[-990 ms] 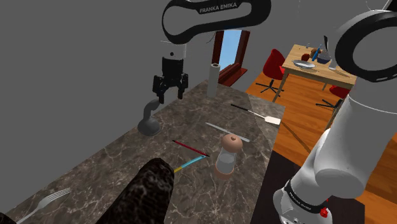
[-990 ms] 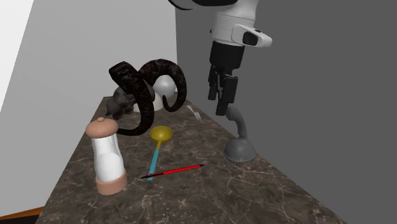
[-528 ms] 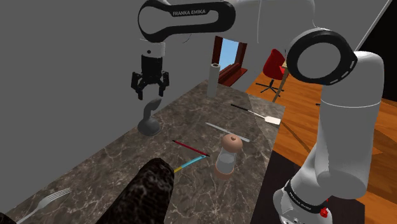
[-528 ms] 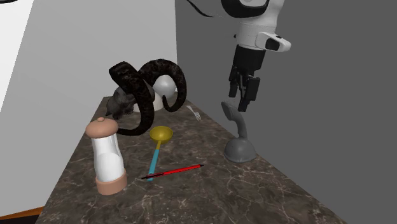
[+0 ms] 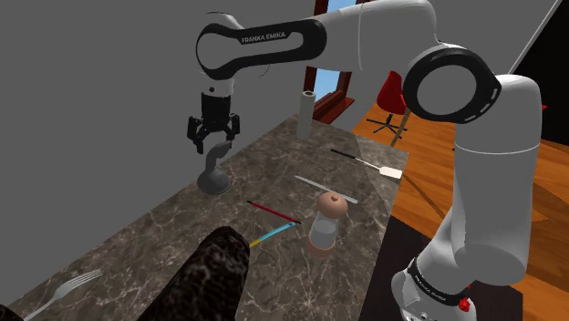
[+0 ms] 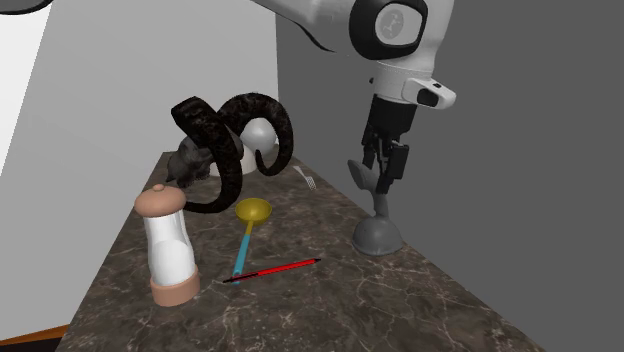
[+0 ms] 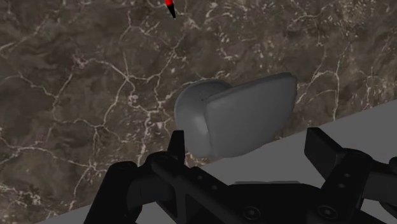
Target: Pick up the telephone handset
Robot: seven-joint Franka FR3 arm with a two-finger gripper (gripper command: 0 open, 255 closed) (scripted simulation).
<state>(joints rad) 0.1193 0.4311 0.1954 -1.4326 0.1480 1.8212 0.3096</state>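
Observation:
The telephone handset (image 5: 216,170) is plain grey and stands upright on its broad lower end on the dark marble counter (image 5: 164,228), close to the grey wall. My black gripper (image 5: 215,140) hangs open just over it, pointing down. In the second exterior view the gripper (image 6: 384,176) overlaps the upper end of the handset (image 6: 377,222). The wrist view has that grey upper end (image 7: 238,114) lying between the spread fingers (image 7: 177,145) of the gripper (image 7: 248,145), near one finger and clear of the other.
On the counter lie a red pencil (image 5: 272,212), a blue-handled yellow spoon (image 5: 269,237), a knife (image 5: 324,185), a spatula (image 5: 369,164) and a fork (image 5: 59,292). A pepper grinder (image 5: 326,219), a grey cylinder (image 5: 305,112) and a dark coiled shape (image 5: 205,283) stand there too.
The gripper swung towards the wall, to the shoulder view's left, then came down over the handset's upper end. The handset has not moved.

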